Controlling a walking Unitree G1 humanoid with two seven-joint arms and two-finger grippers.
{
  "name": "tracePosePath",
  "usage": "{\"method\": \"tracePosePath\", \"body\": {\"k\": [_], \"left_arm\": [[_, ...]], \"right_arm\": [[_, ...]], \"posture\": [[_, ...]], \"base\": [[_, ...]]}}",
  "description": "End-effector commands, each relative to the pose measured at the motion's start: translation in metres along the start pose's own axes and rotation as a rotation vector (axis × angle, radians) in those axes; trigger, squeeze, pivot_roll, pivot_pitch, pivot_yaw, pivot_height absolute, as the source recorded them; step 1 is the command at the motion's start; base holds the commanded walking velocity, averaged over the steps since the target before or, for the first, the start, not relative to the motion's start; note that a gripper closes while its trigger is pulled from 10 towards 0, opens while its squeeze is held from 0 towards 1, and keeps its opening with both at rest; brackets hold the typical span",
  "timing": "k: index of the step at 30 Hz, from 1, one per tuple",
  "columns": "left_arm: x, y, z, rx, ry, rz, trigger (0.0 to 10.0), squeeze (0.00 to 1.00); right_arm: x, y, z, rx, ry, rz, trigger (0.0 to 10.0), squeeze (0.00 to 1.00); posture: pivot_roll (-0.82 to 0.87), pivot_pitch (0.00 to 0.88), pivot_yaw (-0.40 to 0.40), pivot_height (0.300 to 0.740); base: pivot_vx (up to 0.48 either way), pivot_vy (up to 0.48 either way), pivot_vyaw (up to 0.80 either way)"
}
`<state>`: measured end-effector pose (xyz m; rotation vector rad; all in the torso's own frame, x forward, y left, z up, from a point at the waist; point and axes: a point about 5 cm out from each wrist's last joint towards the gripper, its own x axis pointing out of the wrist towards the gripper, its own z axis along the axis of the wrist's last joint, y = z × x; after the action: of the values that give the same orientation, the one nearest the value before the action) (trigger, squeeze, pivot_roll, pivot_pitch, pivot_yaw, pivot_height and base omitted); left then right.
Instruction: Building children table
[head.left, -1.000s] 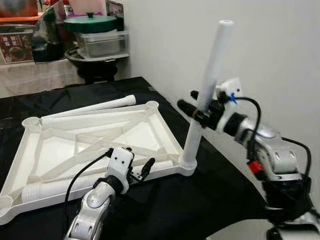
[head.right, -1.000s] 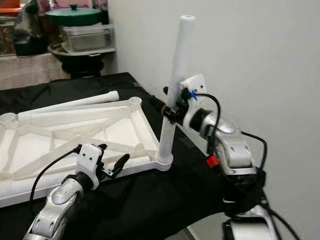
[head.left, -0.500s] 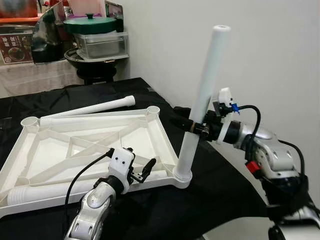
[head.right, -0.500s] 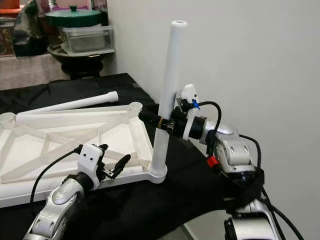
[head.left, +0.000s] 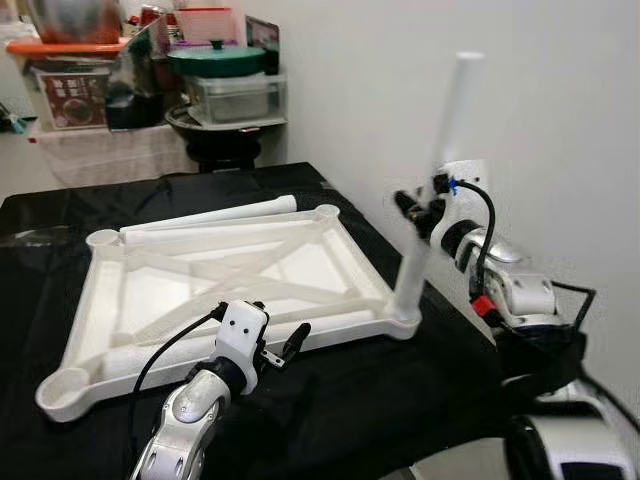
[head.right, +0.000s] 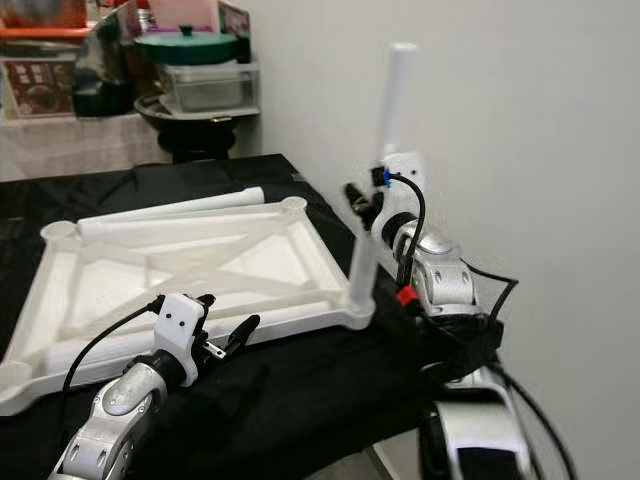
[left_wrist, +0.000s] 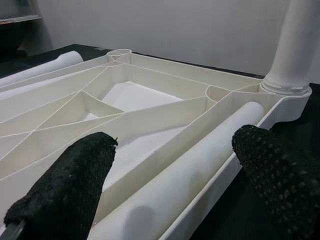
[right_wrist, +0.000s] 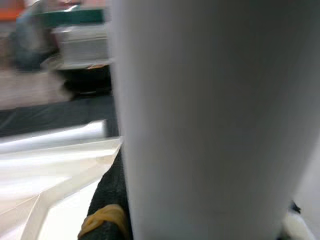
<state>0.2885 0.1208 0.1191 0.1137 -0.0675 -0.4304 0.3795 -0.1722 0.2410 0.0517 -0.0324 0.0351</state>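
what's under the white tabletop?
A black cloth lies under the tabletop and shows all round it. What the cloth covers is hidden. The upright leg stands in the tabletop's near right corner socket, in the right hand.

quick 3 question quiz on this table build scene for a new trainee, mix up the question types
1. True or false: the leg held by the right tool stands upright in a corner socket of the tabletop.
2. Multiple choice: the left tool is A) shut on a leg, B) open, near the tabletop's near edge, C) resting on the pot lid.
3. Fill in: a loose leg lies along the tabletop's ____ edge.

Key: 1 true; 2 B; 3 far
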Motion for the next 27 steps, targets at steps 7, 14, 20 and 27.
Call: {"method": "tracePosePath", "body": {"k": [7,14,20,27], "left_arm": [[0.004,0.0,0.004,0.01,-0.002,-0.013,10.0,0.0],[0.004,-0.003,0.002,0.003,-0.002,-0.014,10.0,0.0],[0.003,-0.004,0.002,-0.001,-0.001,-0.012,10.0,0.0],[0.004,-0.002,0.002,0.002,0.0,-0.009,10.0,0.0]], "right_arm": [[-0.025,0.046,-0.057,0.177,0.203,-0.13,0.0,0.0],[-0.022,0.054,-0.05,0.151,0.197,-0.09,10.0,0.0],[-0.018,0.034,-0.031,0.145,0.119,-0.055,10.0,1.0],[-0.014,-0.006,-0.024,-0.05,0.034,0.316,10.0,0.0]], "posture": [[0.07,0.0,-0.068,0.74],[0.06,0.0,-0.07,0.74],[0.05,0.0,-0.071,0.74],[0.05,0.0,-0.069,0.74]], "base": [[0.0,0.0,0.0],[0.0,0.0,0.0],[0.0,0.0,0.0],[0.0,0.0,0.0]]}}
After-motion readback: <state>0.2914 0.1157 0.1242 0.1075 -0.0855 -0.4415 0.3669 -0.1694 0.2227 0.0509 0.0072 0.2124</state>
